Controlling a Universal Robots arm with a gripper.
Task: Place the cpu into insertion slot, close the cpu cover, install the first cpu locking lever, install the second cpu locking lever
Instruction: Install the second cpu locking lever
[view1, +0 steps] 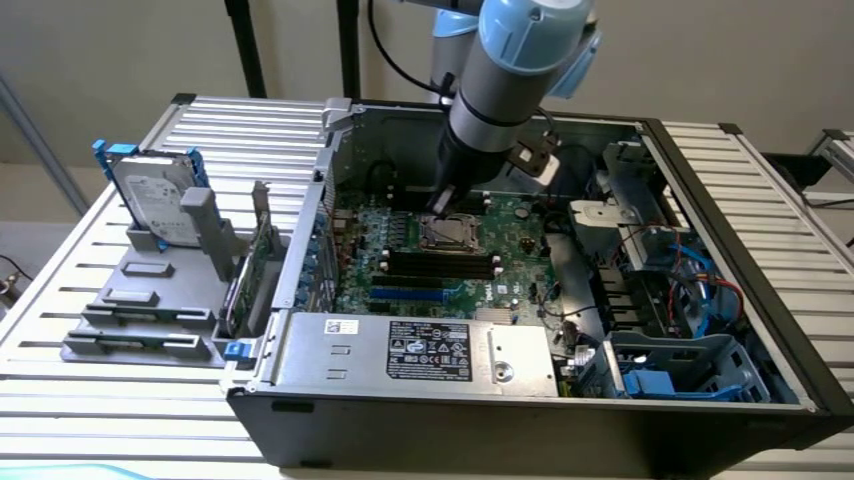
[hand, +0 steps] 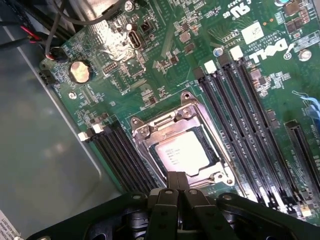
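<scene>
Tool (hand: 176, 181) clenched, empty, tips just above edge of cpu cover (hand: 150, 131); cpu (hand: 181, 152) seated in insertion slot (view1: 446, 235).

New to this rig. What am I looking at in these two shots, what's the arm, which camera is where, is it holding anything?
The blue and grey tube is a robot arm reaching down into an open desktop computer case that lies on a slatted metal table. One picture comes from a camera standing off the arm; the other from a camera on its wrist, looking down past the gripper.

Inside the case is a green motherboard. The cpu already sits in the insertion slot, with the cpu cover closed over it as a silver frame. The gripper is shut, its tips at the frame's edge, and nothing shows between them.

On the exterior view's left, a hard drive stands in a grey holder. A labelled grey box sits at the near side of the case.
</scene>
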